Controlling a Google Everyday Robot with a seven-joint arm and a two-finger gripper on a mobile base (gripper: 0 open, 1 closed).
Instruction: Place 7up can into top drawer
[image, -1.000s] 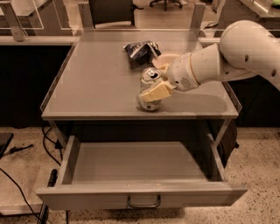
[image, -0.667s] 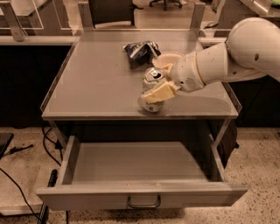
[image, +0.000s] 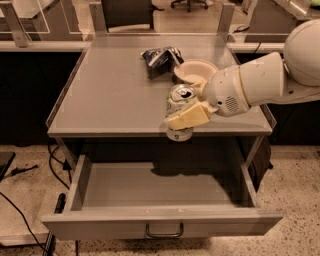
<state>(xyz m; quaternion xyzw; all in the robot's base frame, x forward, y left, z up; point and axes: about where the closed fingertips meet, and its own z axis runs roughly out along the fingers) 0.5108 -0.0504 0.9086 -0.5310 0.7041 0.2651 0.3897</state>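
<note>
The 7up can (image: 178, 100) is a dented can with a silver top, held upright in my gripper (image: 186, 107). The cream fingers (image: 187, 116) are shut around its side. The can hangs at the front edge of the grey table top (image: 110, 95), its base just past the edge and above the open top drawer (image: 155, 187). The drawer is pulled far out, empty inside, with a curved handle (image: 164, 231) on its front panel. My white arm (image: 260, 80) comes in from the right.
A crumpled dark foil bag (image: 159, 57) and a pale bowl (image: 195, 70) sit at the back of the table top. Table legs flank the drawer. Cables (image: 20, 200) lie on the floor at left.
The gripper has lifted the can and carried it forward, from resting on the table top to hanging past the front edge above the drawer.
</note>
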